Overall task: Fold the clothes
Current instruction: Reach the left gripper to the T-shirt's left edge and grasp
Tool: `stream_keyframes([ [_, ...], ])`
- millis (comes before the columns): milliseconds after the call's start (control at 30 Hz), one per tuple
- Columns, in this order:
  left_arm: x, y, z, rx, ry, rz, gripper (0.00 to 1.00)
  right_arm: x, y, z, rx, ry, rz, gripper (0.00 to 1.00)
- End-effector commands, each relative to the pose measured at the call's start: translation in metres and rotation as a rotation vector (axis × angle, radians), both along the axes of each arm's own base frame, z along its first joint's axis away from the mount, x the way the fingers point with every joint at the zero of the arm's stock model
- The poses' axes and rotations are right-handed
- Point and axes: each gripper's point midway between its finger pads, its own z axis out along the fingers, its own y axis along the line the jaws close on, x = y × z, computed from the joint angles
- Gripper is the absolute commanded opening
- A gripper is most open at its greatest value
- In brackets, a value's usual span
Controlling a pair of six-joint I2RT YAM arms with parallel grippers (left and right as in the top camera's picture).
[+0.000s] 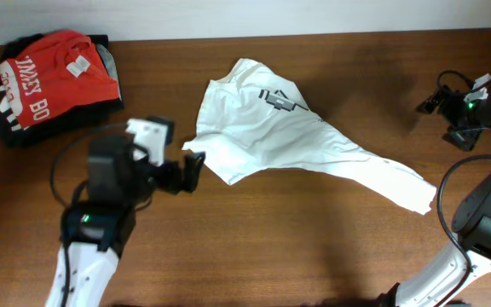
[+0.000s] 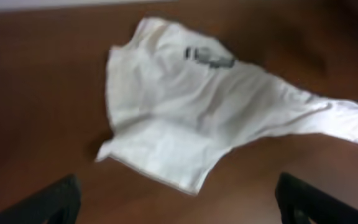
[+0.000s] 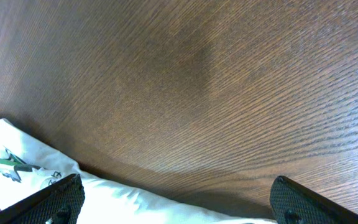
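Left jaws wide apart, empty, pointed at near edge of shirt [image 1: 271, 128], just beside it; left arm [image 1: 101, 213] bent up from desk [image 1: 271, 247] front. Right jaws wide apart too, empty, over bare desk at back right, right arm [image 1: 484, 213] arched. Shirt crumpled mid-desk, emblem [image 1: 277, 100] up.
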Motion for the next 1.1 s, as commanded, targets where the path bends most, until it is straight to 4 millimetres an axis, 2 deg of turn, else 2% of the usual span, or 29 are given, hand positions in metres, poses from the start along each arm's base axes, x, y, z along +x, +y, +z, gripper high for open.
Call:
stream_keyframes([
  [0,0.006,-0.048,0.015,-0.017,-0.033,-0.102,0.99,0.003,-0.001,0.02,-0.03,-0.042,0.004,0.99],
  [67,0.005,-0.082,0.016,-0.059,-0.056,-0.21,0.99,0.003,-0.001,0.02,-0.03,-0.042,0.004,0.99],
  [100,0.014,-0.086,0.007,-0.086,-0.019,-0.159,0.99,0.003,-0.001,0.019,-0.03,-0.041,0.004,0.99],
  [167,0.034,-0.059,-0.029,-0.173,0.17,0.184,0.99,0.003,-0.001,0.02,-0.03,-0.042,0.004,0.99],
  [267,0.037,-0.049,-0.075,-0.242,0.36,0.404,0.99,0.003,-0.001,0.019,-0.031,-0.041,0.004,0.99],
  [433,0.036,-0.043,-0.138,-0.182,0.515,0.517,0.99,0.003,-0.001,0.02,-0.03,-0.042,0.004,0.99],
  [500,0.033,-0.038,-0.157,-0.127,0.565,0.543,0.99,0.003,-0.001,0.02,-0.03,-0.042,0.004,0.99],
  [533,0.033,-0.034,-0.159,-0.056,0.597,0.547,0.99,0.003,-0.001,0.019,-0.031,-0.041,0.004,0.99],
  [567,0.036,-0.033,-0.152,0.012,0.615,0.514,0.99,0.003,-0.001,0.019,-0.031,-0.041,0.004,0.99],
  [667,0.047,-0.037,-0.118,0.123,0.634,0.425,0.99,0.003,-0.001,0.019,-0.031,-0.041,0.004,0.99],
  [733,0.056,-0.057,-0.1,0.038,0.62,0.36,0.99,0.003,-0.001,0.019,-0.031,-0.041,0.004,0.99],
  [800,0.055,-0.075,-0.096,-0.04,0.645,0.288,0.99,0.003,-0.001,0.019,-0.031,-0.041,0.004,0.99],
  [867,0.056,-0.072,-0.097,-0.066,0.663,0.358,0.98,0.003,-0.001,0.019,-0.031,-0.041,0.004,0.99],
  [933,0.049,-0.056,-0.105,-0.066,0.713,0.513,0.92,0.003,-0.001,0.019,-0.031,-0.041,0.004,0.99],
  [1067,0.032,-0.041,-0.124,0.027,0.79,0.578,0.92,0.003,-0.001,0.019,-0.031,-0.041,0.004,0.99],
])
